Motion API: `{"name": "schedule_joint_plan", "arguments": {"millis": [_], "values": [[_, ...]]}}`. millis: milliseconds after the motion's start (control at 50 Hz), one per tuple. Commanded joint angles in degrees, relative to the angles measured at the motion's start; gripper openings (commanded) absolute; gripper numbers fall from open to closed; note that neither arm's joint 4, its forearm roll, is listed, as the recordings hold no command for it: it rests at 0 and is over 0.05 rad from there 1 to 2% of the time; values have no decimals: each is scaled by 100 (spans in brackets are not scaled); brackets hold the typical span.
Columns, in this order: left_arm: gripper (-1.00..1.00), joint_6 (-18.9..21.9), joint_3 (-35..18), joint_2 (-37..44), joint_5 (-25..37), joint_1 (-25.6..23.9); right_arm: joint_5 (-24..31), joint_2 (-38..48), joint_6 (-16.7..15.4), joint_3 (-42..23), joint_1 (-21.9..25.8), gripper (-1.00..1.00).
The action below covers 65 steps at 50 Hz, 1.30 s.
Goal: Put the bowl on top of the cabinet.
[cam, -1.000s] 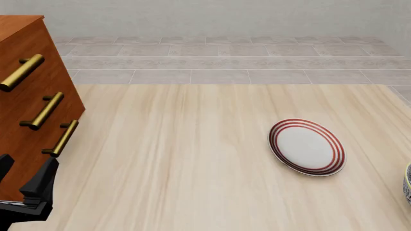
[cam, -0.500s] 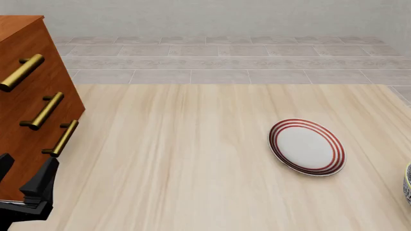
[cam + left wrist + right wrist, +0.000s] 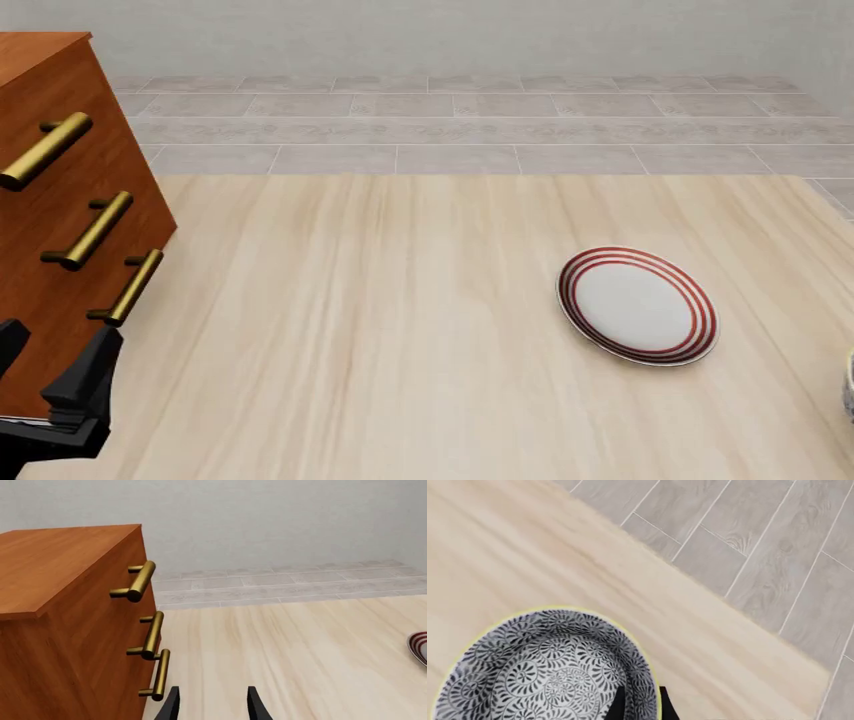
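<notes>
We see the deep blue-and-white floral bowl (image 3: 540, 670) edging out of front view vs 0.5 s ago: right claw (image 3: 640, 705) clenched on its rim, prob. lift starting. Left claw (image 3: 212, 707) released, empty, by the reddish-brown wooden cabinet (image 3: 60, 605).

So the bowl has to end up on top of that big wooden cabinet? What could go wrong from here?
A few things, I'd guess. The right gripper pinches only the thin rim of the bowl, one finger inside and one outside, so the bowl could tilt or slip. The bowl sits near the table's edge, so a slip might send it to the floor. The cabinet stands far across the table, and the plate lies between.
</notes>
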Motion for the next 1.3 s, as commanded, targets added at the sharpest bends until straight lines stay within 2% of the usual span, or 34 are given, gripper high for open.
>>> {"name": "schedule_joint_plan", "arguments": {"millis": [20, 220, 500, 880, 1300], "values": [[100, -4, 0, -31, 32, -1, 69, 9, 39, 83, 61, -100], [100, -3, 0, -44, 50, -1, 287, -280, 55, 50, 99, -100], [100, -3, 1, 16, 3, -11, 1306, -1459, 189, -209, 323, -100], [100, -12, 1, 138, -94, -2, 2141, -2281, 224, -589, 570, -100], [100, -4, 1, 79, -40, 10, 3428, -3524, 418, -1308, 1335, -100]]}}
